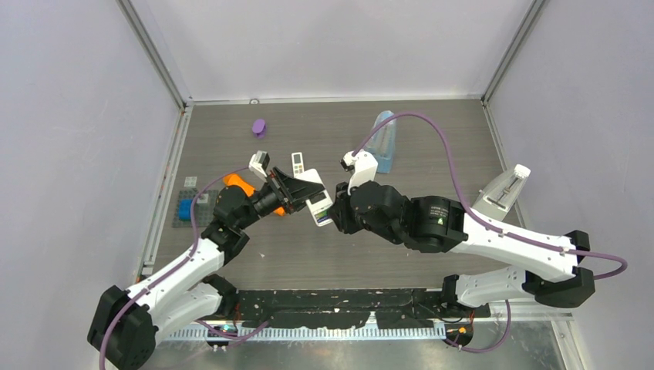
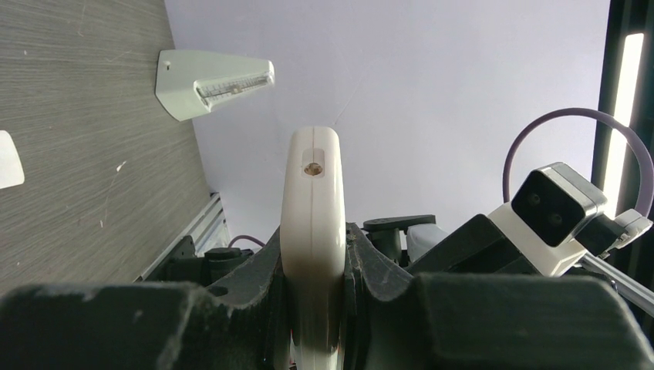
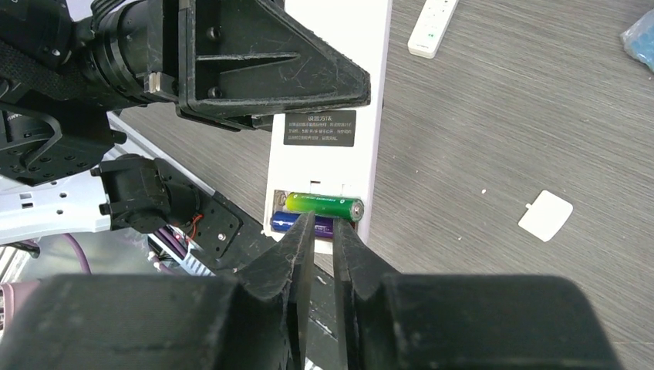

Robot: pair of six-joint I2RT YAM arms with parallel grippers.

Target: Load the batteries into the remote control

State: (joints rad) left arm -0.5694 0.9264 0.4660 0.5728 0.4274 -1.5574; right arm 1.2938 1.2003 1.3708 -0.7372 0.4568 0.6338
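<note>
Grey table point(image 1: 324, 254) | left gripper point(image 2: 312, 254) clamps white remote point(image 2: 312, 177) | I see right gripper point(image 3: 324, 231) near-closed at purple battery point(image 3: 285, 223), six o'clock of green battery point(image 3: 324, 205)

grey wood-grain table point(image 1: 308, 254), purple lump point(image 1: 258, 126), small white remote point(image 1: 298, 163), bluish clear bag point(image 1: 383, 142), white wedge point(image 1: 503, 190)

Remote point(image 3: 374, 116) glossy white plastic; table point(image 3: 478, 116) matt woodgrain.

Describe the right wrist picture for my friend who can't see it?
A white remote control has its back open, with a green battery and a purple battery lying inside. The right tool points its two black tips, nearly together, at the purple one. The left tool grips the remote higher up.
</note>
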